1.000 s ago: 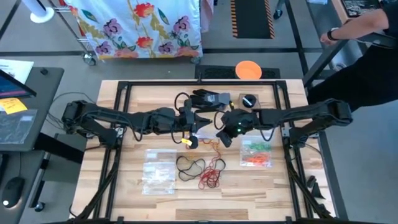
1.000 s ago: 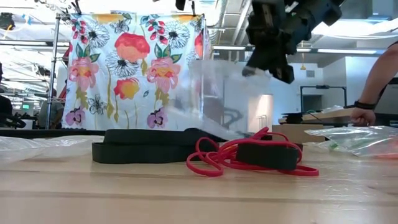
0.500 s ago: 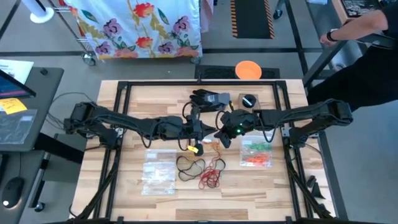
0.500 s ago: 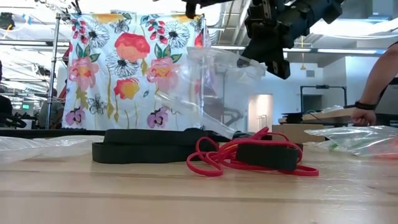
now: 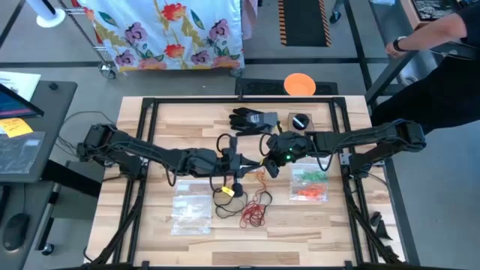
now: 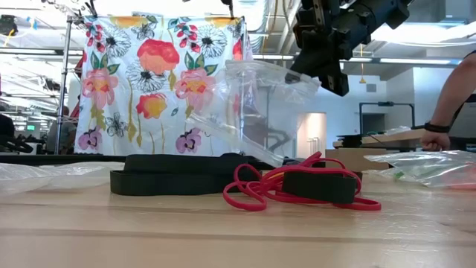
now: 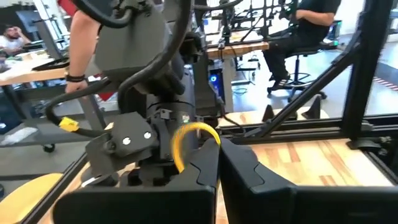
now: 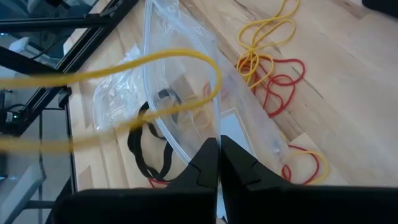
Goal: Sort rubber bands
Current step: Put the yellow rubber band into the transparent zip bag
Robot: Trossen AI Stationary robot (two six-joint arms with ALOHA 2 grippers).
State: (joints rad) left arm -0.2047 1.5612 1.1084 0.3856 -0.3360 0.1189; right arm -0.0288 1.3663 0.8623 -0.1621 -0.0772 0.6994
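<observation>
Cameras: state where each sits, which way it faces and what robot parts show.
High: overhead, straight down on wooden table; both arms.
Low: table height, across red rubber bands; right gripper above.
Left wrist: past left gripper pinching yellow rubber band.
Right wrist: past right gripper pinching clear plastic bag.
Shared: low view also shows that bag.

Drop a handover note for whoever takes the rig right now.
Left gripper: shut on a yellow rubber band, mid-table.
Right gripper: shut on the rim of a clear bag, held up off the table.
Done: a bag with green and orange bands lies on the right; another bag lies on the left.
Left: black, red and yellow bands loose on the wood.
</observation>
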